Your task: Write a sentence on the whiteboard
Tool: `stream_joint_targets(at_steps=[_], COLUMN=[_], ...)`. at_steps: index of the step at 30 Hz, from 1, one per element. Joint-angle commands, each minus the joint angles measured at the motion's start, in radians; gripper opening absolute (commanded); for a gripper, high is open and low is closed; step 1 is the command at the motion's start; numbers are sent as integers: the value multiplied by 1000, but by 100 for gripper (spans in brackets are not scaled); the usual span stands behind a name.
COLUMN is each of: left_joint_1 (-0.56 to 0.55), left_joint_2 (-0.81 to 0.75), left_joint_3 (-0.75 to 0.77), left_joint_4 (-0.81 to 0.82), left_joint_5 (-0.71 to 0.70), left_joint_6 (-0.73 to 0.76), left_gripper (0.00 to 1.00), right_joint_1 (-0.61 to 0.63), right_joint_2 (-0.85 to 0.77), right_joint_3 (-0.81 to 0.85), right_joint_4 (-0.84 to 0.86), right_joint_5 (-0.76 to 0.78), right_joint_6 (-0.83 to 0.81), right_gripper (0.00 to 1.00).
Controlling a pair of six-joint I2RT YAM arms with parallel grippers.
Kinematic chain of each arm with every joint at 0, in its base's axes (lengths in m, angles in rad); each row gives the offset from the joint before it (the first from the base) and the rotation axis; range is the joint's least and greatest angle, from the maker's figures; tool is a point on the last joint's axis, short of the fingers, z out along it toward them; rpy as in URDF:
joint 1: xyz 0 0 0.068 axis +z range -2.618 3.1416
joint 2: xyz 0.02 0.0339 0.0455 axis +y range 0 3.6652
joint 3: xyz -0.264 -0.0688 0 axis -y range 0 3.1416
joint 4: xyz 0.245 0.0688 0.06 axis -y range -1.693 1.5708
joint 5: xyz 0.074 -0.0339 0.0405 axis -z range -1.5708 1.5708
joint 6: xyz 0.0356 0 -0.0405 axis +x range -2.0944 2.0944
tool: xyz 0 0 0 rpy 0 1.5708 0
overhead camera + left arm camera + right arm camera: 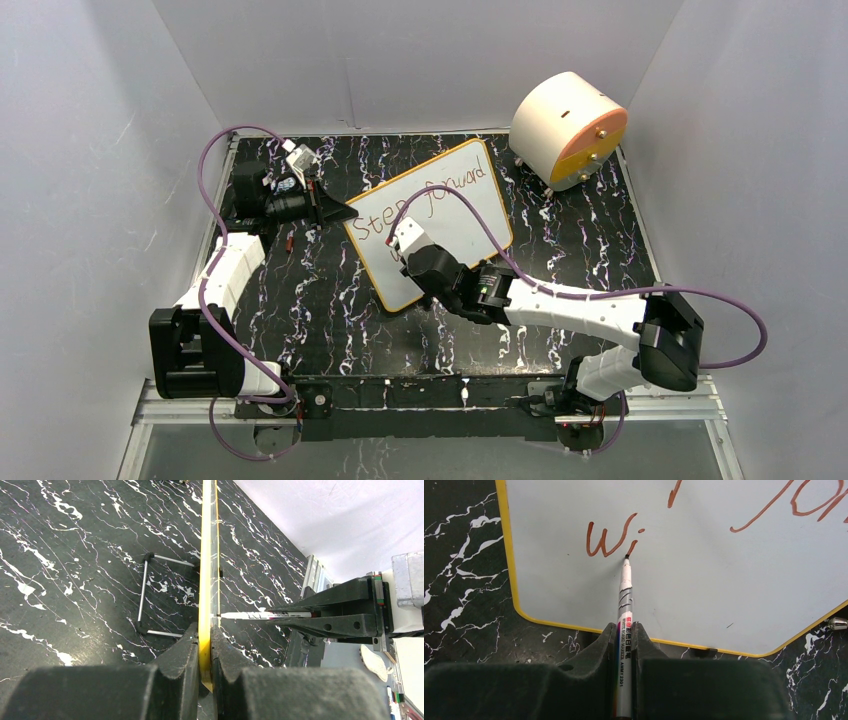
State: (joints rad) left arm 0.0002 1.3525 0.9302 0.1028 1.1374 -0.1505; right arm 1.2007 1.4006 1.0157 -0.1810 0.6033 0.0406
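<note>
The whiteboard (455, 232) stands tilted on the black marbled table, with an orange-yellow frame. The sentence (432, 198) reads "Step forward" on its top line. My left gripper (343, 212) is shut on the board's left edge; in the left wrist view the yellow edge (205, 580) sits pinched between my fingers (205, 647). My right gripper (405, 242) is shut on a silver whiteboard marker (624, 611). The marker tip touches the board (704, 580) at the end of a reddish-brown "Wi" (611, 537) that starts the second line.
A round peach-and-orange drum (568, 128) stands at the back right. A thin wire stand (145, 596) lies behind the board. A small red item (290, 241) lies by my left gripper. White walls close in the table on three sides.
</note>
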Motion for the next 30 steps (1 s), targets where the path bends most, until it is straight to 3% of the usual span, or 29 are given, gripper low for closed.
stream_joint_targets(at_steps=[1, 16, 30], left_joint_1=[-15, -14, -15], left_joint_2=[-1, -1, -1], left_joint_3=[4, 4, 2], left_joint_4=[-51, -50, -51], left_joint_5=[28, 27, 29], left_joint_6=[47, 45, 46], left_gripper=[0, 0, 0], right_joint_1=[-9, -10, -27], right_joint_2=[26, -81, -55], right_joint_3=[38, -18, -22], right_joint_4=[-64, 41, 69], right_joint_5=[-40, 15, 4], right_joint_6=[38, 31, 35], right_gripper=[0, 0, 0])
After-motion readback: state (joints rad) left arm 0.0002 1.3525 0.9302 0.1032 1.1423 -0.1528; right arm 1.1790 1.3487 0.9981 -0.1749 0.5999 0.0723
